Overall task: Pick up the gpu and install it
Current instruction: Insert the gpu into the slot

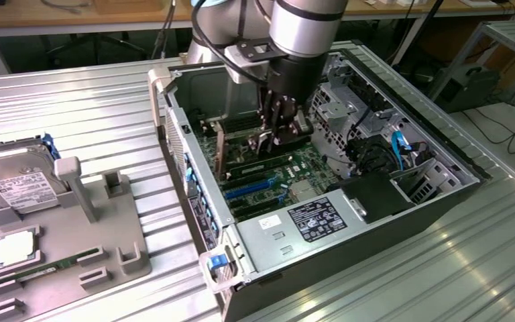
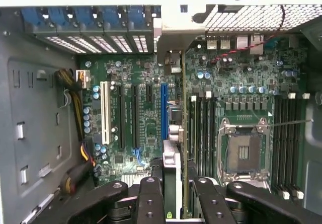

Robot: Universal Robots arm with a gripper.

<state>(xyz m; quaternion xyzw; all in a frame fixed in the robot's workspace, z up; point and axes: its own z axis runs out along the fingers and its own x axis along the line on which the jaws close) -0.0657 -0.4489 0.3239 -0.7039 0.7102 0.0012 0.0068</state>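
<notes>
i see the gripper (image 2: 178, 196) down in the case (image 1: 347, 261), fingers (image 2: 151, 199) pinching the gpu (image 2: 184, 133) — card on edge over the motherboard (image 2: 251, 83), just beside the blue slot (image 2: 163, 110), bracket end (image 2: 171, 60) at the rear wall (image 2: 100, 43)

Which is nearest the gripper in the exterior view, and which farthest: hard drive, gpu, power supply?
1. gpu, held by the gripper, inside the case.
2. power supply, labelled box in the case.
3. hard drive, on the tray, exterior view's left.
</notes>
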